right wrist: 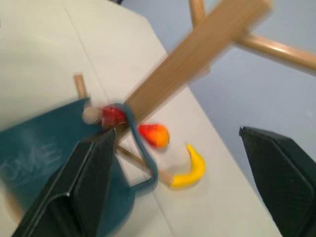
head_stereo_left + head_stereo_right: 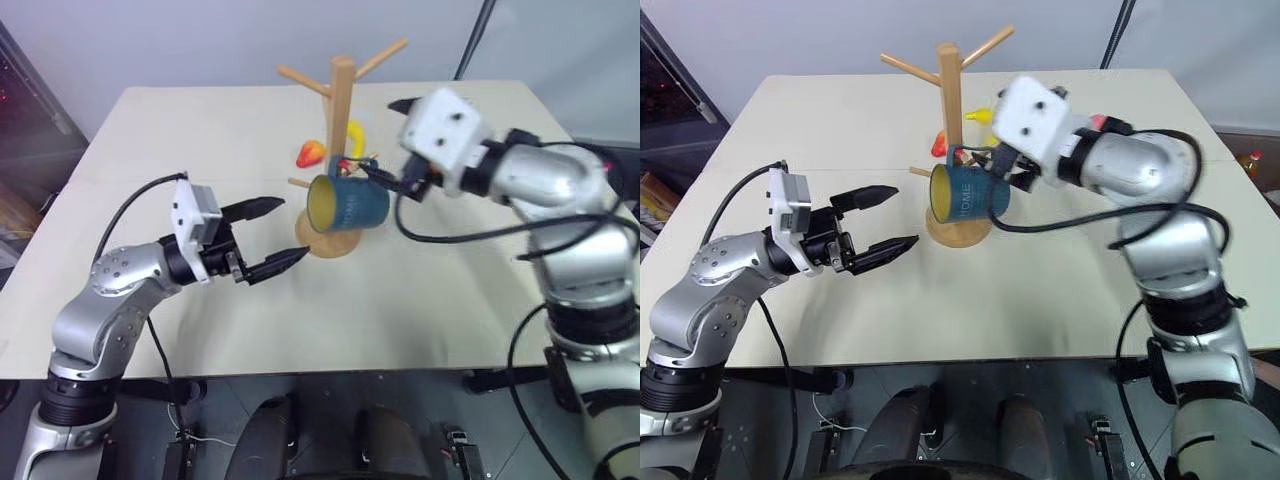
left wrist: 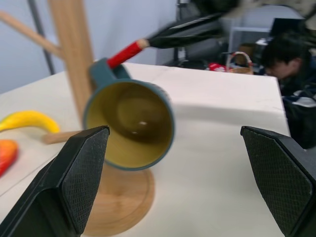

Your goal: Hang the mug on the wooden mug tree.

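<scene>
Hidden: the mug tree's [image 2: 342, 120] lower post and part of its round base sit behind the mug [image 2: 350, 203]; the peg carrying the handle is mostly covered by the handle and the right pincer's fingers.
Hard to make out: the right wrist view is smeared, so the lettering on the mug's side reads poorly there; in the right eye view it looks like "HOME".
Mug place: hanging by its loop handle on a low peg of the tree, just above the base, on the desk [image 2: 200, 130].
Mug axis: lying nearly level, slightly tilted, its long axis running across the desk.
Mug mouth: the yellow inside faces the left pincer [image 2: 282, 234]; handle uppermost, against the post.
Left pincer: fingers spread wide, nothing between them, near the mug's mouth but apart from it.
Right pincer [image 2: 1002, 160]: fingers spread, just beside the handle, not pinching it.
Beyond the tree: a banana [image 1: 190, 168] and a red-orange fruit [image 1: 154, 135] lie on the desk.
Background: a person [image 3: 286, 69], partly cut off at the edge of the left wrist view.
</scene>
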`<state>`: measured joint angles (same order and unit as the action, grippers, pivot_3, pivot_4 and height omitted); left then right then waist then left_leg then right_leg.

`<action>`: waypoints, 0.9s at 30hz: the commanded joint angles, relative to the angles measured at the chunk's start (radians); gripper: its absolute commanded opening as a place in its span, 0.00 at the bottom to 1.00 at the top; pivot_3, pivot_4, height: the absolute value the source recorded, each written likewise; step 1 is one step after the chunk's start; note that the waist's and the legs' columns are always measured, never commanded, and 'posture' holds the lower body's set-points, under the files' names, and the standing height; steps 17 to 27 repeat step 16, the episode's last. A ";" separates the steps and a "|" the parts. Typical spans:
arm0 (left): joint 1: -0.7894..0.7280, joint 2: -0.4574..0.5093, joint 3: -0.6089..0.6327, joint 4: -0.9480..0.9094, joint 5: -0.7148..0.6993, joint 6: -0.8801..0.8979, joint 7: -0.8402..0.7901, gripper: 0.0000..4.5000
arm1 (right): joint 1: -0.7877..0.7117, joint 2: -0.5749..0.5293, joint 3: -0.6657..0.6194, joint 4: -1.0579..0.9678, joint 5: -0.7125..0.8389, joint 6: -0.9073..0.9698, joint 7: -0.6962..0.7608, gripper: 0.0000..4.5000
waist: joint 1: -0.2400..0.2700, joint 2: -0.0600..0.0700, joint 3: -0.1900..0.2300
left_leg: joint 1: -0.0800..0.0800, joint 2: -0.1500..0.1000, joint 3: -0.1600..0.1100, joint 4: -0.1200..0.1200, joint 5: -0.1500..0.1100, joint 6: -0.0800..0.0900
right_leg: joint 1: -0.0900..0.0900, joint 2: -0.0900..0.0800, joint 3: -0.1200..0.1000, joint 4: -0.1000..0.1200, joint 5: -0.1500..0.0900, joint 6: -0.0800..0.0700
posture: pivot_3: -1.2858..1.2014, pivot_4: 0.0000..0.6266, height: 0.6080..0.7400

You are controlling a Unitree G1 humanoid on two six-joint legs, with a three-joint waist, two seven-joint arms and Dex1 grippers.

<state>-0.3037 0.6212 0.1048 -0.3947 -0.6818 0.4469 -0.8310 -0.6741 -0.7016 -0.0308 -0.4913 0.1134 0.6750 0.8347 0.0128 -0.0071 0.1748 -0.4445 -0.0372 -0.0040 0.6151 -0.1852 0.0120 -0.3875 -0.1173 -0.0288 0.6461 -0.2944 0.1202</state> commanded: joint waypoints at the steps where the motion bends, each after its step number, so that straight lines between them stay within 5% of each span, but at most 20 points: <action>1: 0.035 -0.011 0.044 0.036 0.042 -0.033 0.043 1.00 | 0.134 0.020 -0.164 -0.068 0.140 0.031 0.015 0.92 | -0.001 0.000 0.000 | 0.000 0.000 0.000 0.000 0.000 0.000 | 0.000 0.000 0.000 0.000 0.000 0.000 | 0.52 0.24 1.00; 11: 0.156 -0.146 0.113 0.247 0.201 -0.164 0.246 1.00 | 0.463 0.271 -0.299 0.179 0.228 -0.227 -0.125 0.92 | -0.003 0.000 0.000 | 0.001 0.000 0.000 0.000 0.000 0.000 | 0.000 0.000 0.002 0.001 0.000 0.000 | 0.52 0.24 1.00; 27: 0.186 -0.197 0.141 0.293 0.223 -0.201 0.296 1.00 | 0.485 0.285 -0.279 0.310 0.233 -0.359 -0.123 0.92 | -0.002 0.000 0.000 | 0.001 0.000 0.000 0.000 0.000 0.000 | -0.001 0.000 0.001 0.001 0.000 0.000 | 0.52 0.24 1.00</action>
